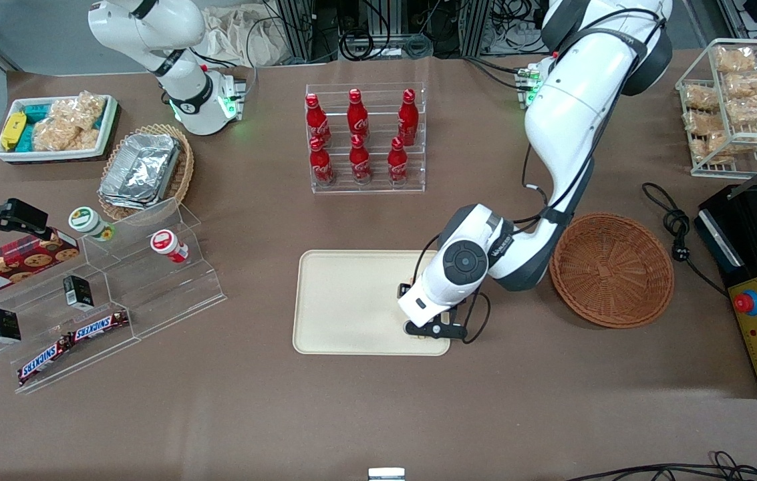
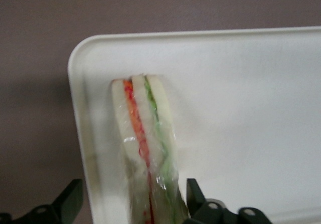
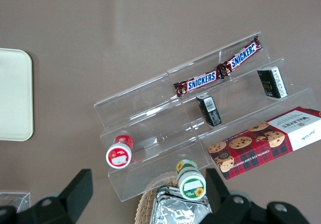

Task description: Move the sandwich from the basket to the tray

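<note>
Hovering low over the tray [image 1: 351, 300], gripper [image 2: 133, 204] spread wide around the sandwich [image 2: 148, 153], gripping nothing; lifting carelessly could topple it.

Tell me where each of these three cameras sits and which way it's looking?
Front view: high up, looking down on the whole table; both white arms show, the working gripper low over the tray, beside the empty basket.
Left wrist view: on the working arm's wrist, looking down past its open dark fingers at the sandwich on the tray.
Right wrist view: on the parked arm's wrist, looking down at the clear shelf of snacks.
Shared: all three show the tray.
</note>
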`<state>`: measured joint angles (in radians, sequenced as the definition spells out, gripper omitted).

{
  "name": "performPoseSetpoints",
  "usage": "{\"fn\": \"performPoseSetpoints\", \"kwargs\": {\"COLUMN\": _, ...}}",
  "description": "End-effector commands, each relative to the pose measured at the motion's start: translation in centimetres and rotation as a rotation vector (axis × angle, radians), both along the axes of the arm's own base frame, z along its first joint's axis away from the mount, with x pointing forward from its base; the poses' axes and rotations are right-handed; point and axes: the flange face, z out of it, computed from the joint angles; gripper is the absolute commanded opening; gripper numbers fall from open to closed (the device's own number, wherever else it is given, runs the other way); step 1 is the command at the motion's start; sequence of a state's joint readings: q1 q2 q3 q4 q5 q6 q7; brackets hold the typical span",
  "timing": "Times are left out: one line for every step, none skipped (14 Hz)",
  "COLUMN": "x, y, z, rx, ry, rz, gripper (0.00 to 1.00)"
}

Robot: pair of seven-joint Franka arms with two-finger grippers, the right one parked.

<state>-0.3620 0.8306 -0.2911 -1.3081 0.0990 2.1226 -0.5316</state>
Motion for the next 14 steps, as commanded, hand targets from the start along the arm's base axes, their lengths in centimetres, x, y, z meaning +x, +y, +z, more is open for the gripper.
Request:
{"fn": "performPoseSetpoints", "kwargs": {"x": -0.2, "y": 1.4, "z": 6.2, "rx": 0.048, "ry": 0.011, "rz": 0.021, "gripper": 0.99}}
{"fn": "performPoseSetpoints", "kwargs": {"x": 0.1, "y": 2.2, "z": 8.1, "rx": 0.05, "ry": 0.004, "rz": 0.032, "gripper": 0.99}}
{"fn": "performPoseSetpoints", "kwargs": {"x": 1.0, "y": 4.0, "z": 10.2, "rx": 0.046, "ry": -0.012, "rz": 0.058, "gripper": 0.99}}
{"fn": "performPoseSetpoints", "kwargs": {"x": 1.5, "y": 5.2, "z": 12.5, "rx": 0.034, "ry": -0.037, "rz": 0.077, "gripper": 0.99}}
{"fn": "performPoseSetpoints", "kwargs": {"x": 2.3, "y": 7.6, "z": 15.3, "rx": 0.033, "ry": -0.056, "rz": 0.107, "gripper": 0.99}}
{"fn": "performPoseSetpoints", "kwargs": {"x": 2.4, "y": 9.8, "z": 17.2, "rx": 0.052, "ry": -0.046, "rz": 0.12, "gripper": 0.99}}
{"fn": "performPoseSetpoints", "kwargs": {"x": 2.5, "y": 12.3, "z": 19.4, "rx": 0.07, "ry": -0.043, "rz": 0.143, "gripper": 0.99}}
{"fn": "performPoseSetpoints", "kwargs": {"x": 2.7, "y": 15.0, "z": 21.6, "rx": 0.087, "ry": -0.044, "rz": 0.175, "gripper": 0.99}}
{"fn": "performPoseSetpoints", "kwargs": {"x": 2.7, "y": 17.3, "z": 23.6, "rx": 0.094, "ry": -0.05, "rz": 0.193, "gripper": 0.99}}
{"fn": "performPoseSetpoints", "kwargs": {"x": 2.7, "y": 19.5, "z": 25.2, "rx": 0.1, "ry": -0.055, "rz": 0.167, "gripper": 0.99}}
{"fn": "performPoseSetpoints", "kwargs": {"x": 2.5, "y": 21.6, "z": 26.7, "rx": 0.106, "ry": -0.057, "rz": 0.116, "gripper": 0.99}}
{"fn": "performPoseSetpoints", "kwargs": {"x": 2.3, "y": 23.6, "z": 27.8, "rx": 0.11, "ry": -0.051, "rz": 0.071, "gripper": 0.99}}
{"fn": "performPoseSetpoints", "kwargs": {"x": 2.0, "y": 25.3, "z": 28.8, "rx": 0.122, "ry": -0.046, "rz": 0.057, "gripper": 0.99}}
{"fn": "performPoseSetpoints", "kwargs": {"x": 1.7, "y": 27.2, "z": 30.0, "rx": 0.138, "ry": -0.046, "rz": 0.064, "gripper": 0.99}}
